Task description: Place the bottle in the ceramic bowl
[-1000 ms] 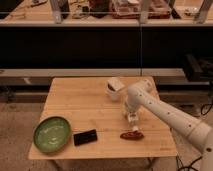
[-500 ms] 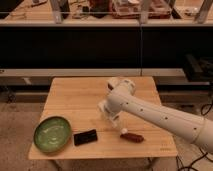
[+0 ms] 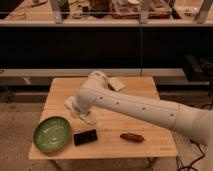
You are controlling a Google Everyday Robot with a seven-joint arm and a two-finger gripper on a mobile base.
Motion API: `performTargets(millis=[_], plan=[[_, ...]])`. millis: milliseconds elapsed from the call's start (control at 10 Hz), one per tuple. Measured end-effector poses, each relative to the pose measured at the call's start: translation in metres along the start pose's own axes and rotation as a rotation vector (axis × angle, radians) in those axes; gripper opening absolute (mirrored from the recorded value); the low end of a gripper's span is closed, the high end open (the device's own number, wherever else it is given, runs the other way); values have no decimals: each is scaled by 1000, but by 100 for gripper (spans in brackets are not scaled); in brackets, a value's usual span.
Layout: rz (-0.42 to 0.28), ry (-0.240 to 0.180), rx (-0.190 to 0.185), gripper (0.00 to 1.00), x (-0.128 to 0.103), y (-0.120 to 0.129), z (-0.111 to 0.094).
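Front edge of the desk [image 3: 150, 150], left to right:
- ceramic bowl [image 3: 51, 134] at the front-left corner, green with a lighter streaked inside, sitting upright
- black flat rectangle [image 3: 85, 137] just beside the bowl's right rim; touching or a sliver apart, can't tell
- brown oblong item [image 3: 131, 137] further right, lying flat, well apart from both

One step back, the gripper [image 3: 80, 110] hangs over the desk. It is up and to the right of the bowl and just behind the black rectangle. A slim whitish piece angles down from its lower end, and this reads as the bottle [image 3: 90, 119]. The bottle is white against the white gripper, so the outline is poor. The jaws are pinching it. The bottle sits outside the bowl's rim, nearer the rectangle than the bowl's centre.

The white arm [image 3: 135, 106] comes in from the lower right, crosses the middle of the desk and bends at an elbow near the back-centre. It hides part of the desk top.

At the back of the desk, just right of the elbow, is a squat white cup-like object [image 3: 116, 83], partly hidden by the arm.

Behind the desk is a long dark bench [image 3: 75, 45] with cluttered trays on top.
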Motion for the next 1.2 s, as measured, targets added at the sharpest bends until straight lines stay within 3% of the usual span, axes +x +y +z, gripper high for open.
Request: performTargets(millis=[200, 400, 500, 1000, 1100, 1200], plan=[[-38, -10, 65, 8, 17, -17, 19], [-74, -86, 126, 8, 2, -36, 48], [-103, -142, 144, 8, -12, -43, 66], [-106, -146, 146, 8, -14, -43, 67], [-119, -137, 160, 8, -11, -48, 68], [-164, -120, 199, 8, -1, -67, 74]])
